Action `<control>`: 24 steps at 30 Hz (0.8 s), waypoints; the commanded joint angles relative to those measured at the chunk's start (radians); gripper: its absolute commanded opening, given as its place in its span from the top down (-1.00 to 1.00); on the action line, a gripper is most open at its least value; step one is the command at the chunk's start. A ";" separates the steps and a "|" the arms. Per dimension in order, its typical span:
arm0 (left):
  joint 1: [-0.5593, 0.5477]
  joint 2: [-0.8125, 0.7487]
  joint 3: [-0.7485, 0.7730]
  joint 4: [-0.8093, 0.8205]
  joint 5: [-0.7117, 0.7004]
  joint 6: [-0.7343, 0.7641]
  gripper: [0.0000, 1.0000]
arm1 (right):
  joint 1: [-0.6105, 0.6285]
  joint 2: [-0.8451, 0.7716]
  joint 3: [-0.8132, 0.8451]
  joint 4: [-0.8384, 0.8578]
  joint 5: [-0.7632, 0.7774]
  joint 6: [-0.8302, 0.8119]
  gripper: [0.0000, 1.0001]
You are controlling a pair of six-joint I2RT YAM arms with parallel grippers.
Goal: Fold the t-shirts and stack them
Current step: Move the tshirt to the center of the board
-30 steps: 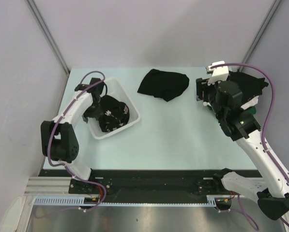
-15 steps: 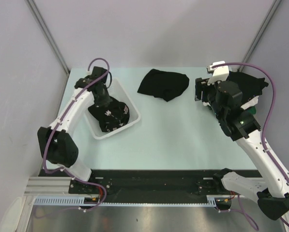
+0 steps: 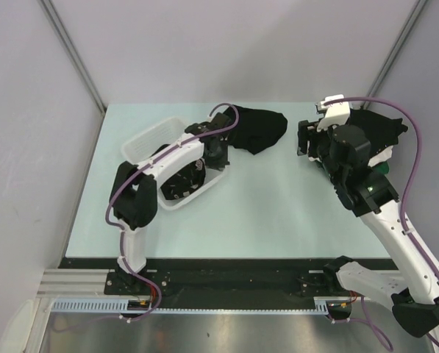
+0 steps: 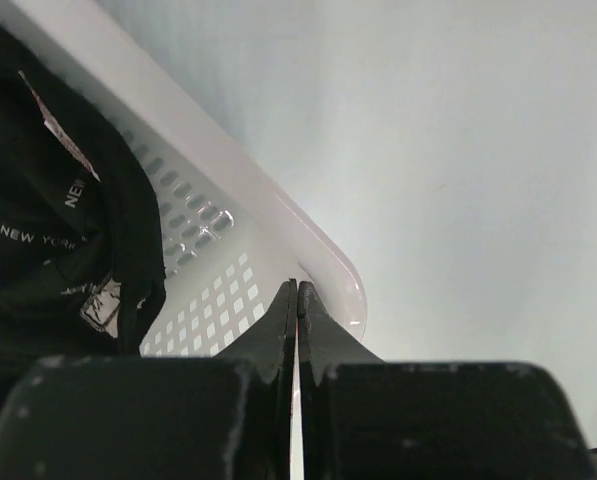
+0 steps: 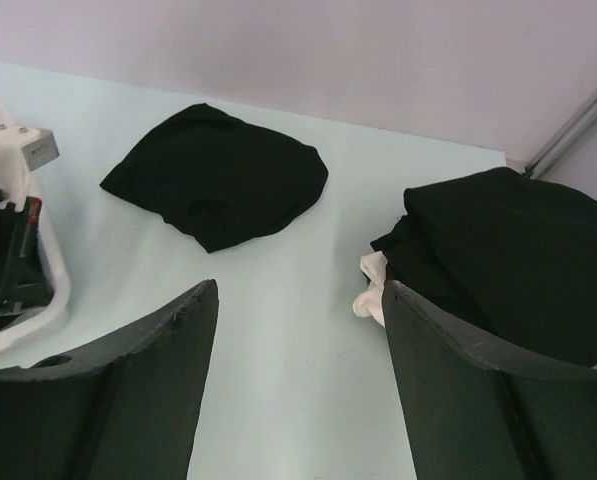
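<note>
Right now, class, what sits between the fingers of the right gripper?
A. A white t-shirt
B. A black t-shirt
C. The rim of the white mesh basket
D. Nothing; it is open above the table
D: in the right wrist view the right gripper stands wide open, with only the table showing between its fingers. The crumpled black t-shirt lies beyond it, untouched.

A pale mint counter (image 3: pixel 278 213) carries a white basket (image 4: pixel 203 235), its walls patterned with small square holes. The black t-shirt inside (image 4: pixel 48 260) bears white lettering, "NEW YORK" among it. A loose t-shirt (image 5: pixel 218 175) is plain black, as is the stacked pile (image 5: pixel 508 250), with a sliver of white (image 5: pixel 370 285), perhaps another shirt, at its base. White-and-black arms (image 3: pixel 395 243) trail purple cables (image 3: pixel 381 100).
</note>
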 commanded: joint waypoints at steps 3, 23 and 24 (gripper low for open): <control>-0.015 0.047 0.090 0.032 0.033 -0.042 1.00 | -0.002 -0.056 0.003 -0.036 0.041 -0.017 -0.44; -0.043 0.170 0.322 -0.054 0.054 -0.030 1.00 | -0.005 -0.042 0.003 -0.027 0.033 -0.029 -0.44; -0.046 0.176 0.308 -0.054 0.053 -0.028 1.00 | -0.005 -0.045 0.001 -0.029 0.036 -0.032 -0.45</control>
